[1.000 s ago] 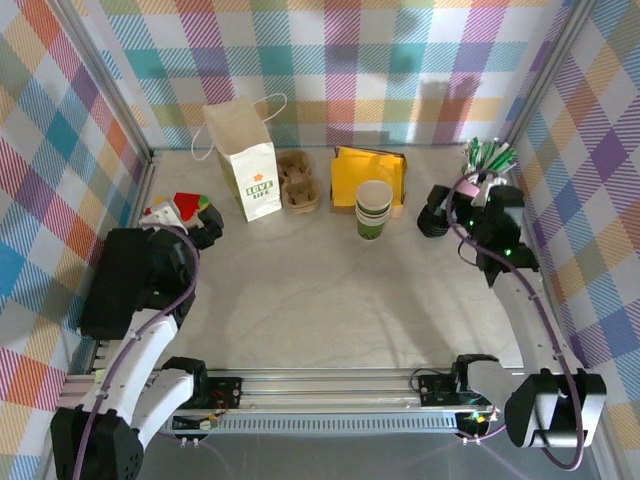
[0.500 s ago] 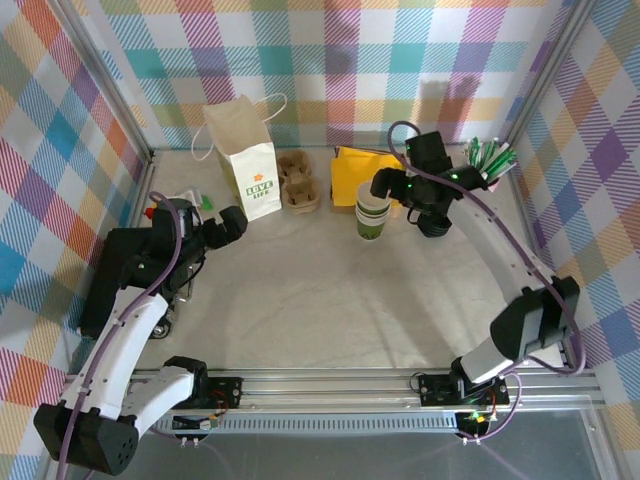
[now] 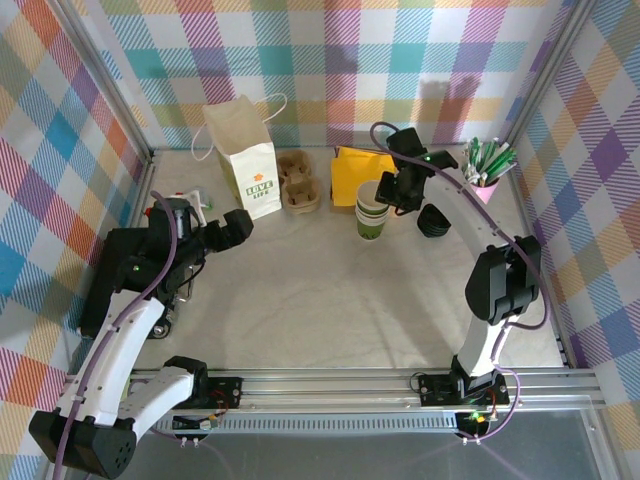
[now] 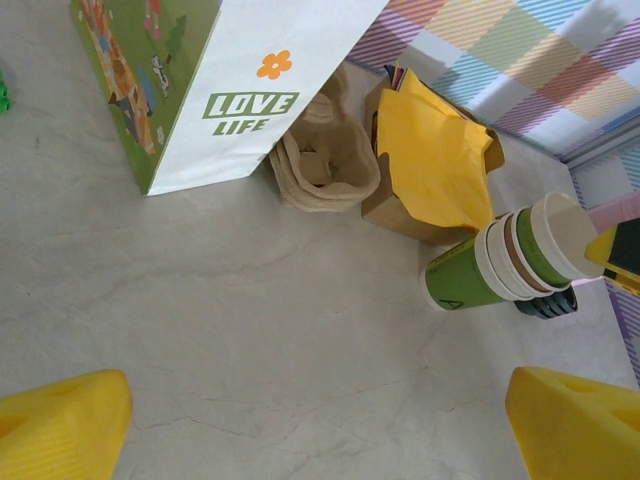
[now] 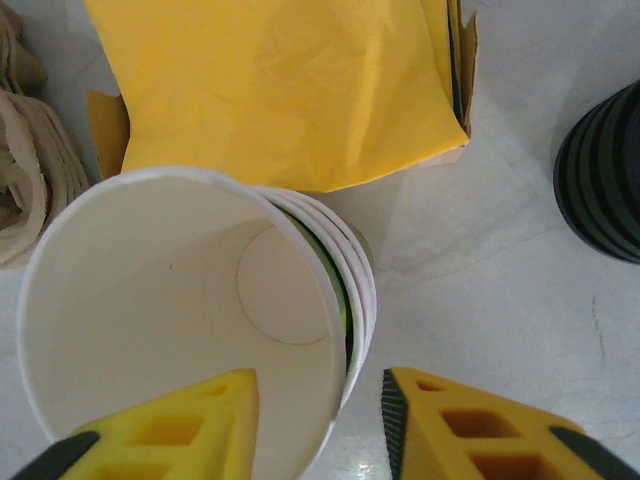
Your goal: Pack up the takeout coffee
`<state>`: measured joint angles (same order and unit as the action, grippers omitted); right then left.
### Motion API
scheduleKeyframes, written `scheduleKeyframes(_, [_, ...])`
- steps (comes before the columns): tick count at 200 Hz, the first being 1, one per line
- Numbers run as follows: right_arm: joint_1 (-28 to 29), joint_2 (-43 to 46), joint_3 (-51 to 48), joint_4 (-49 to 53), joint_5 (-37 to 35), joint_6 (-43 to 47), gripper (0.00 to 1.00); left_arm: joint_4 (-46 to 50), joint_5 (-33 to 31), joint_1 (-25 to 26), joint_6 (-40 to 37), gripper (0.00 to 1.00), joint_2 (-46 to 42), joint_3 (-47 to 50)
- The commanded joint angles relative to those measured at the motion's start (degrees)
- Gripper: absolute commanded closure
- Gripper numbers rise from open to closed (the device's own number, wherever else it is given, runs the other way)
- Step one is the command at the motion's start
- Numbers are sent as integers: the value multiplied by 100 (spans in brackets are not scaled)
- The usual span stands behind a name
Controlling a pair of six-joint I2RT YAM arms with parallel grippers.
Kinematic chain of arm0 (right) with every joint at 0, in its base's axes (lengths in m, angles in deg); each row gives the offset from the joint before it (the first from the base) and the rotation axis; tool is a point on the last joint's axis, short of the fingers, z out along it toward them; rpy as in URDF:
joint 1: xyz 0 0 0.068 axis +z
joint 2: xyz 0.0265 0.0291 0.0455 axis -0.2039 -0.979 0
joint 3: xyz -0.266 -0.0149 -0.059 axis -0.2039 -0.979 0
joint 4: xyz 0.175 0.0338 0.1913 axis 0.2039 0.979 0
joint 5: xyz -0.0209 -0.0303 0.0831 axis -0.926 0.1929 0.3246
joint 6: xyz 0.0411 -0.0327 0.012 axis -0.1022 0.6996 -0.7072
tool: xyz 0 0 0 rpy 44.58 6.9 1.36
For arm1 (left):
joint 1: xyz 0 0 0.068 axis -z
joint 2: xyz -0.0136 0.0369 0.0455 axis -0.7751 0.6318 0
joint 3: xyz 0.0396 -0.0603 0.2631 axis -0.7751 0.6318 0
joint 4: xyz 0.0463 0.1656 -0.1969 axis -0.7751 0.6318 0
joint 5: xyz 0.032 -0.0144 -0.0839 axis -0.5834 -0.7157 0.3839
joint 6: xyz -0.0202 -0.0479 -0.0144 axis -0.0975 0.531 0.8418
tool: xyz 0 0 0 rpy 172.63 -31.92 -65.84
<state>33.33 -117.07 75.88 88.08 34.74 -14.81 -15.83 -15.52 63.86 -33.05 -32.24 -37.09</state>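
The right end effector (image 5: 320, 388) is over the cup stack (image 3: 372, 222) now, near the back of the worktop (image 3: 320, 300), with the yellow napkins (image 5: 280, 90) just behind and the black lids (image 3: 432, 220) to the side. Its target, the top cup (image 5: 180, 330), is empty and lidless and sits nested in the cups below. One finger hangs inside the mouth and one outside, so the thin wall runs between them. The jaws are partly apart, and it is not clear whether they have bitten yet. This looks like a featherweight thing: thin paper, stiff only at the rolled rim, easy to dent or oval under a hard squeeze. A gentle pinch on the wall just under the rim seems the sensible hold, with a straight lift, since the nested cup below may well cling and come up too. The left end effector (image 4: 320, 420) has its fingers wide apart and holds nothing. It hovers high, facing the paper bag (image 3: 250, 170). Compared with a second ago, the right arm was folded back by the pink cup (image 3: 485, 170) with its jaws spread wide, and it has since swung across to the stack while the jaws narrowed. The left arm has come out from the side wall toward the bag — the cups, lids and bag themselves have not shifted.
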Motion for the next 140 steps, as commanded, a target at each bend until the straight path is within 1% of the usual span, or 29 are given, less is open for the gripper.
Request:
scheduleKeyframes(1, [6, -120, 255, 197, 2, -14, 71, 169, 145, 58, -82, 5, -124, -244])
scheduleKeyframes(14, [6, -179, 347, 256, 10, -7, 78, 208, 127, 59, -94, 5, -150, -273])
scheduleKeyframes(33, [6, -211, 433, 304, -21, -7, 84, 253, 126, 59, -121, 5, -190, -317])
scheduleKeyframes(64, [6, -203, 665, 476, -33, 42, 92, 322, 135, 59, -130, 4, -239, -371])
scheduleKeyframes(109, [7, 51, 1474, 1086, 79, 246, 96, 420, 179, 59, -163, 4, -315, -517])
scheduleKeyframes(140, [130, 380, 1994, 1609, 254, 395, 97, 455, 169, 59, -149, 4, -373, -599])
